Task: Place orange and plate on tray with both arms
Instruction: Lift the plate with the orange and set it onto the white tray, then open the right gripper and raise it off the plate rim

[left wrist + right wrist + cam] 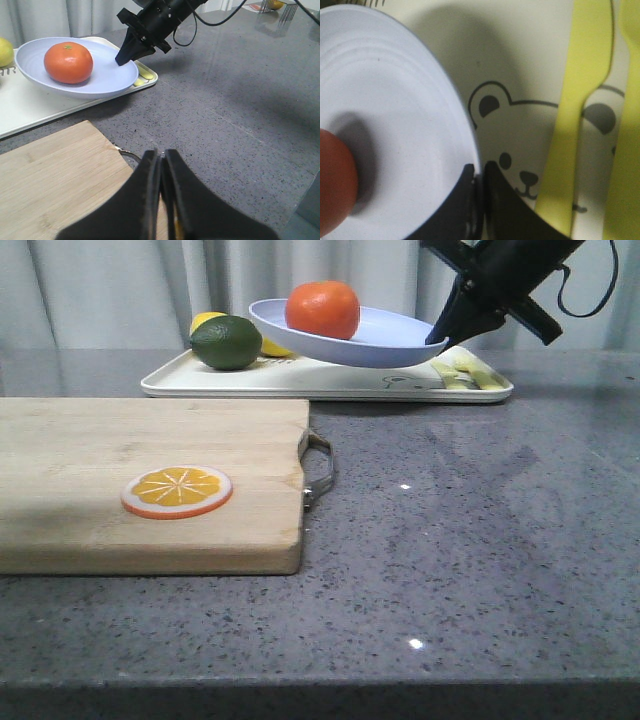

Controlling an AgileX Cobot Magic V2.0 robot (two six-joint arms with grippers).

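Observation:
The orange (322,309) lies in the lavender-blue plate (390,340), which hangs tilted just above the cream tray (330,386) at the back. My right gripper (440,334) is shut on the plate's right rim; it also shows in the left wrist view (121,60) and in its own view (479,170), with the plate (395,125) and the orange's edge (335,185) beside it over the tray's bear drawing (520,145). The orange (68,62) and plate (107,75) show in the left wrist view over the tray (30,110). My left gripper (161,155) is shut and empty above the cutting board's corner.
A wooden cutting board (120,480) with a metal handle (320,468) and an orange slice disc (177,490) fills the front left. A green avocado (226,342) and a yellow lemon (205,320) lie on the tray's left end. Yellow utensils lie on its right end.

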